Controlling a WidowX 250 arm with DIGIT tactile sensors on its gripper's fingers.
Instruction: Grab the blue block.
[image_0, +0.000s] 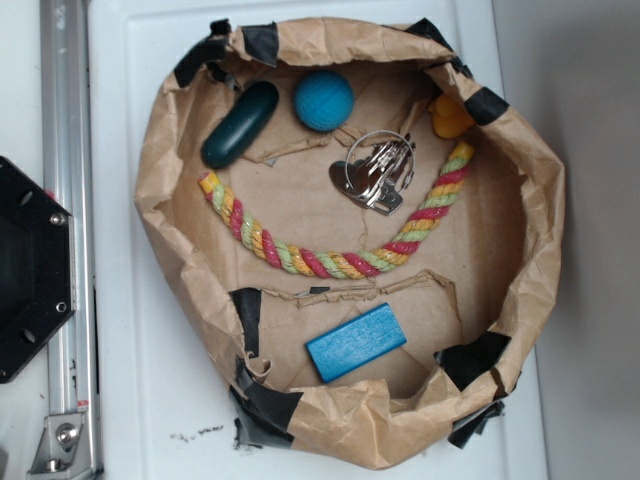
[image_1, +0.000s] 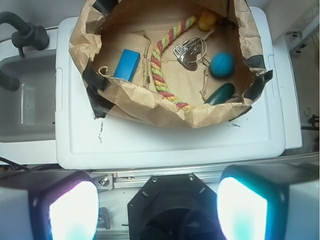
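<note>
The blue block (image_0: 356, 342) is a flat bright blue rectangle lying on the floor of the brown paper bowl (image_0: 530, 270), near its front wall. In the wrist view the block (image_1: 126, 64) lies at the bowl's left side. My gripper (image_1: 157, 210) is open and empty, its two fingers wide apart at the bottom of the wrist view, high above the robot base and well short of the bowl. The gripper does not show in the exterior view.
In the bowl lie a dark teal capsule (image_0: 240, 124), a round blue ball (image_0: 323, 100), a striped rope (image_0: 330, 262), a metal key ring (image_0: 374, 172) and a yellow piece (image_0: 450, 116). The bowl stands on a white lid (image_0: 130, 300). A metal rail (image_0: 66, 230) and black base (image_0: 30, 270) are left.
</note>
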